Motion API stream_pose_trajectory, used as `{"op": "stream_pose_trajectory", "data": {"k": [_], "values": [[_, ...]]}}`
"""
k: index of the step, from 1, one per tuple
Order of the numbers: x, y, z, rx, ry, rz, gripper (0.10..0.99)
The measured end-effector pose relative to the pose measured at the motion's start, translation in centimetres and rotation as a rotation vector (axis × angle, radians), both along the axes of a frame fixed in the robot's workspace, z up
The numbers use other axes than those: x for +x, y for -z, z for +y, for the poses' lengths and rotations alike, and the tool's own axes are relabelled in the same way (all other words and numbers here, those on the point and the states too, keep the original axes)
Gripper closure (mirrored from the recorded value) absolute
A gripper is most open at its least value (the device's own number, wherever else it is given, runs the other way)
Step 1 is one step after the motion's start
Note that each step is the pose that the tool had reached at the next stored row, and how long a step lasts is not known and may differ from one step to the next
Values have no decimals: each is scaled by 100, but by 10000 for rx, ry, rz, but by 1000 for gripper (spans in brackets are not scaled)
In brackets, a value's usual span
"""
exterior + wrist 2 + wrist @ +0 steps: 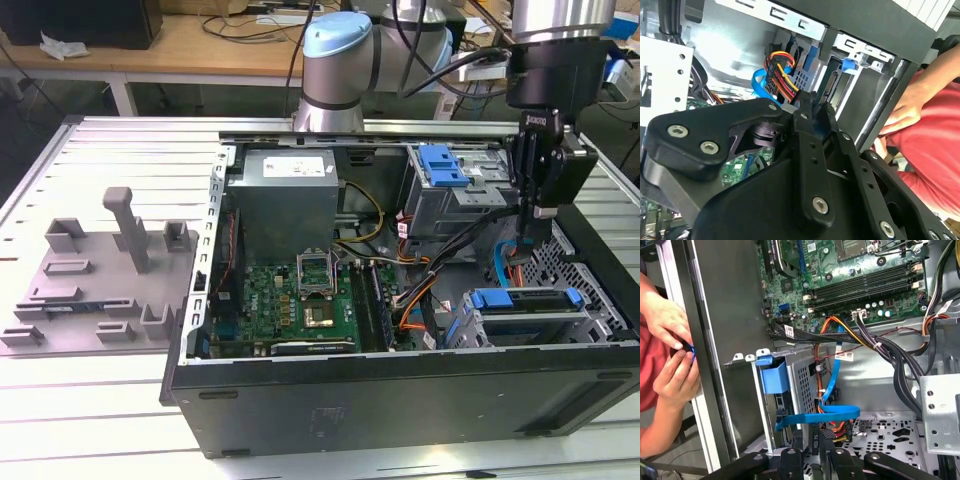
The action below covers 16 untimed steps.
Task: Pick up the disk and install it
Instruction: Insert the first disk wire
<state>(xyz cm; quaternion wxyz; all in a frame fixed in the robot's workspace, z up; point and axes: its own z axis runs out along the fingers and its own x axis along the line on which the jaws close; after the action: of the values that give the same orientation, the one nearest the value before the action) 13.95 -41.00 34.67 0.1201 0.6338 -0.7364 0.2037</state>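
- Tool (pixel 527 235): hangs from the arm over the end of the computer case (pixel 400 400) at the exterior view's right, its tip lowered inside. Its fingers (pixel 807 130) are partly closed in the second wrist view.
- Disk (pixel 525 305): silver drive in a blue bracket, standing on edge in the drive cage (pixel 805 375) at the case's near corner on the exterior view's right. It is just below the tool and apart from it.
- Blue data cable (pixel 825 415): flat, looped beside the cage, close under the tool.
- Second blue bracket (pixel 445 165): on the upper bay at the back of the case.
- Motherboard (pixel 300 300): on the case floor, with the grey power supply (pixel 285 195) behind it.
- Grey fixture block (pixel 100 280): on the slatted metal surface (pixel 120 150), outside the case at the exterior view's left.
- Person's hands (pixel 670 320): outside the case wall in the first wrist view, pinching a small blue piece (pixel 690 352).
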Motion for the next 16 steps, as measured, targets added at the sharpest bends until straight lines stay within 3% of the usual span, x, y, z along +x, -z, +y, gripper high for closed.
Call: {"op": "stream_pose_trajectory", "data": {"k": [7, 15, 16], "values": [[-27, 46, 0, -1, 5, -30, 816], [-55, 62, 12, -3, 4, -206, 816], [-56, 63, 17, -71, -3, -230, 816]]}}
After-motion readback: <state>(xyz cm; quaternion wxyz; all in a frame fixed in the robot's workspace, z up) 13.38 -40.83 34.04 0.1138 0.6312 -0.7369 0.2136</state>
